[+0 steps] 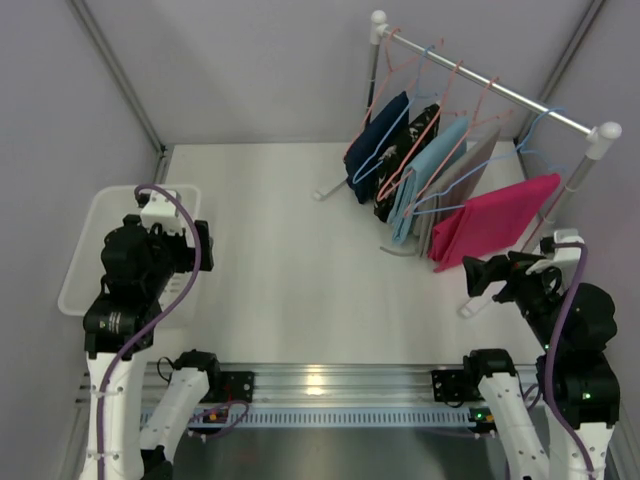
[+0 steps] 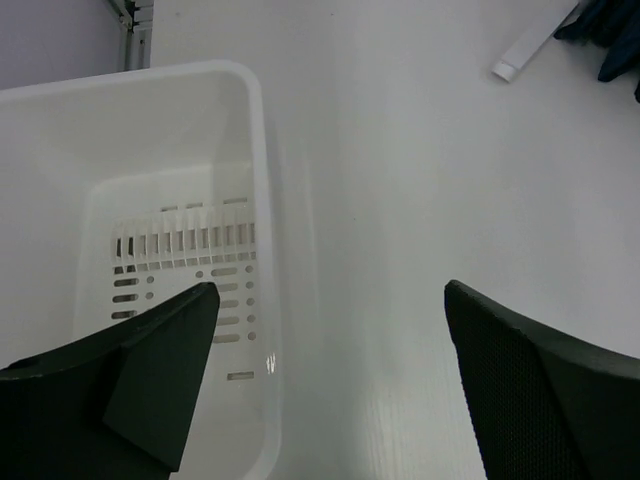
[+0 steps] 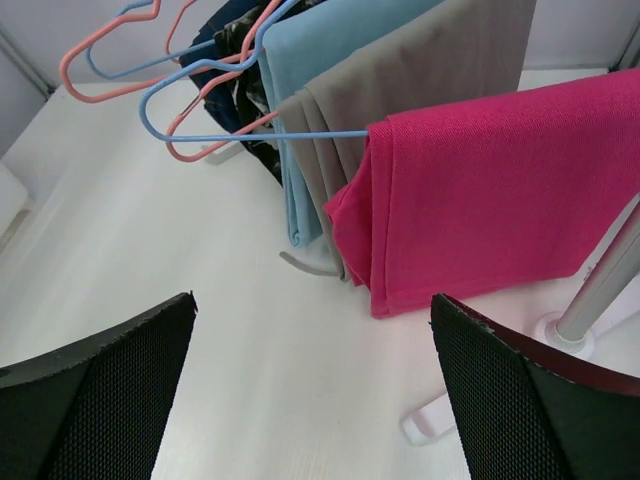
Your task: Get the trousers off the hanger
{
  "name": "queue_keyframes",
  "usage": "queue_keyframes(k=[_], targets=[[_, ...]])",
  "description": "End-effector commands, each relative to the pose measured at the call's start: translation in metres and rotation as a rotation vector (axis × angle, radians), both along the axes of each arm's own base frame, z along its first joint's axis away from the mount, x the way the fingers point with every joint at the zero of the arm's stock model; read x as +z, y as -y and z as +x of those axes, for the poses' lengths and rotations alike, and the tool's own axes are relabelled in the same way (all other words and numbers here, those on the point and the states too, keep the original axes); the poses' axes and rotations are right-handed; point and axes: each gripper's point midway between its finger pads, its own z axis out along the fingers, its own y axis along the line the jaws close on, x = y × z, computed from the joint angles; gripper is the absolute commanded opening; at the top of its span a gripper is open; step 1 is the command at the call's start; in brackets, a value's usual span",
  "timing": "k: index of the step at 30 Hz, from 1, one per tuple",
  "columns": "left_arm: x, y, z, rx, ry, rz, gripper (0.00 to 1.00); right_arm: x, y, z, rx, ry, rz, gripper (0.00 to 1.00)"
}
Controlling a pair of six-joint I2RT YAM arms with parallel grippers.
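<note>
Magenta trousers (image 1: 495,220) (image 3: 480,190) hang folded over the bar of a light-blue wire hanger (image 1: 540,125) (image 3: 210,125) at the near right end of the rack. My right gripper (image 1: 478,275) (image 3: 313,300) is open, a little in front of and below the trousers, touching nothing. The left gripper (image 1: 205,245) (image 2: 330,290) is also open and holds nothing. It hovers far to the left, over the right rim of a white basket (image 1: 90,240) (image 2: 255,150).
The rack's metal rail (image 1: 500,90) also carries navy (image 1: 375,140), dark patterned (image 1: 415,150), light-blue (image 1: 430,170) and grey trousers (image 1: 465,175) on blue and salmon hangers. Its right post (image 3: 600,290) and white foot (image 3: 435,420) stand close to my right gripper.
</note>
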Motion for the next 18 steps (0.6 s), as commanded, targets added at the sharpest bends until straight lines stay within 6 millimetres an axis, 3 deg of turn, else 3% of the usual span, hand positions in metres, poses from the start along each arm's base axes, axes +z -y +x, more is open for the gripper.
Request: queue_keyframes(k=[1,8,10,18], targets=[[0.011,-0.01,0.002,0.055,0.04,0.012,0.99,0.011,0.004,-0.001,-0.066,0.035,0.121,1.0],[0.018,-0.005,0.001,0.022,0.073,0.014,0.99,0.018,0.003,-0.009,-0.084,0.059,0.2,0.99],[0.019,0.007,0.001,-0.044,0.077,-0.008,0.99,0.022,0.002,-0.008,-0.085,0.059,0.215,1.0],[0.022,0.031,0.013,-0.145,0.069,-0.09,0.99,0.069,-0.002,0.0,-0.117,0.062,0.422,1.0]])
